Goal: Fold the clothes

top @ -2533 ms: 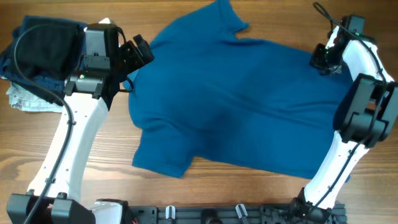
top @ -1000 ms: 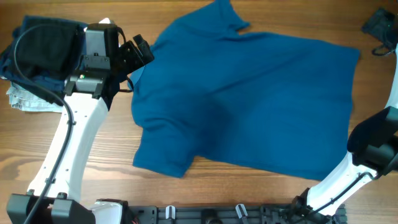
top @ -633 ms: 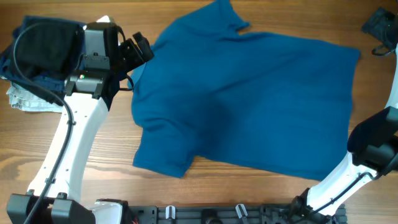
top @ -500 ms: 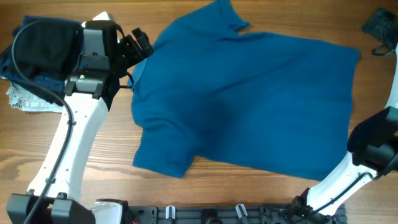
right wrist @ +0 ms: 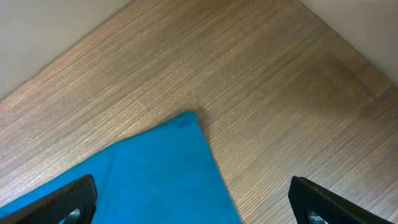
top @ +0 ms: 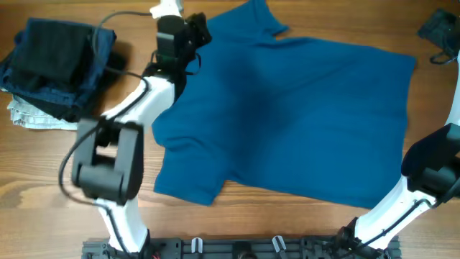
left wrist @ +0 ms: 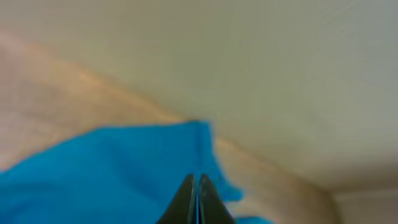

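Note:
The clothes, a mid-blue T-shirt point(top: 287, 115), lie spread flat across the wooden table. Its one sleeve points to the back edge, the other to the front left. My left gripper point(top: 194, 30) reaches over the shirt's back-left edge near the upper sleeve. The blurred left wrist view shows that gripper point(left wrist: 198, 185) shut, its tips together over blue fabric point(left wrist: 112, 174); I see no cloth pinched between them. My right gripper point(top: 437, 30) hangs beyond the shirt's back-right corner. In the right wrist view it point(right wrist: 196, 208) stands wide open above that corner point(right wrist: 168, 174), holding nothing.
A stack of dark navy and black folded garments point(top: 54, 61) sits at the back left, with a small whitish patterned cloth point(top: 29, 115) under its front edge. Bare wood point(right wrist: 280, 93) surrounds the shirt. A pale wall point(left wrist: 280, 62) rises behind the table.
My left arm has swung up and to the right to the shirt's back-left edge, and its jaws have gone from open to shut. The right arm has held still for the last second.

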You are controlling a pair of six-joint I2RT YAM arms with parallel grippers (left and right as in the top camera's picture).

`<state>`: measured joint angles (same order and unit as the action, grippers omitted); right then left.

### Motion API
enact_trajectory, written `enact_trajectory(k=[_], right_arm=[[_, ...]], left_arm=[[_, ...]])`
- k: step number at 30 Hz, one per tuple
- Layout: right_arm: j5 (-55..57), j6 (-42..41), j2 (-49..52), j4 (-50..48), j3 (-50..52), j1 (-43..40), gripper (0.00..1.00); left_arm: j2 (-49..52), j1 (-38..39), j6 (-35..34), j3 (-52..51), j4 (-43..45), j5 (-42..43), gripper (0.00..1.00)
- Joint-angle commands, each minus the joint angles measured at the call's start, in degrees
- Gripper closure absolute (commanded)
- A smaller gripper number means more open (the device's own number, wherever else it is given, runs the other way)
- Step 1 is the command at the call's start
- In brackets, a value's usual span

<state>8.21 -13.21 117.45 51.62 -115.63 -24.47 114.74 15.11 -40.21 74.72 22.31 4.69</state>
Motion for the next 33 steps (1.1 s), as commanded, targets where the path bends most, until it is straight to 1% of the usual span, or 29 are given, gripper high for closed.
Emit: enact_trajectory(k=[1, 3, 5, 7, 9, 11, 14, 15, 17, 21, 24, 26, 33], right_arm=[[0.83, -0.46, 0.5, 0.0, -0.13, 0.17, 0.0], [0.83, -0.46, 0.5, 0.0, -0.13, 0.17, 0.0], [0.83, -0.44, 0.5, 0.0, -0.13, 0.17, 0.0], [0.83, -0.46, 0.5, 0.0, -0.13, 0.17, 0.0], [0.83, -0.44, 0.5, 0.0, -0.15, 0.17, 0.0], [0.83, -0.46, 0.5, 0.0, -0.13, 0.17, 0.0], [0.83, -0.44, 0.5, 0.0, -0.15, 0.17, 0.0], [0.83, -0.44, 0.5, 0.0, -0.15, 0.17, 0.0], [0.83, -0.44, 0.5, 0.0, -0.13, 0.17, 0.01], [0.83, -0.46, 0.5, 0.0, -0.15, 0.17, 0.0], [0.83, -0.44, 0.5, 0.0, -0.15, 0.17, 0.0], [0.83, -0.44, 0.5, 0.0, -0.13, 0.17, 0.01], [0.83, -0.46, 0.5, 0.0, -0.13, 0.17, 0.01]], left_arm=[[9.77, -0.11, 4.11, 16.92, -12.85, 6.29, 0.96], [11.45, -0.04, 8.39, 30.45, -27.63, 4.74, 0.96], [11.72, -0.04, 12.37, 41.62, -40.72, 0.79, 0.96], [11.72, -0.07, 14.75, 44.28, -45.24, -1.97, 0.96], [12.76, -0.11, 15.87, 44.28, -45.99, -1.97, 0.96], [16.61, 0.04, 18.45, 44.28, -43.93, -2.21, 0.96], [22.43, 0.04, 18.4, 44.28, -40.96, -2.45, 0.96], [24.96, 0.11, 18.4, 44.28, -38.73, -2.91, 0.96], [27.15, 0.11, 18.4, 44.28, -38.4, -7.04, 0.96], [31.04, 0.04, 19.06, 44.28, -38.62, -10.78, 0.96], [33.11, -0.28, 19.06, 44.22, -40.81, -11.61, 0.96], [33.2, -0.9, 19.06, 44.22, -43.41, -16.06, 0.96], [33.18, -4.07, 19.02, 44.22, -55.1, -16.35, 0.96]])
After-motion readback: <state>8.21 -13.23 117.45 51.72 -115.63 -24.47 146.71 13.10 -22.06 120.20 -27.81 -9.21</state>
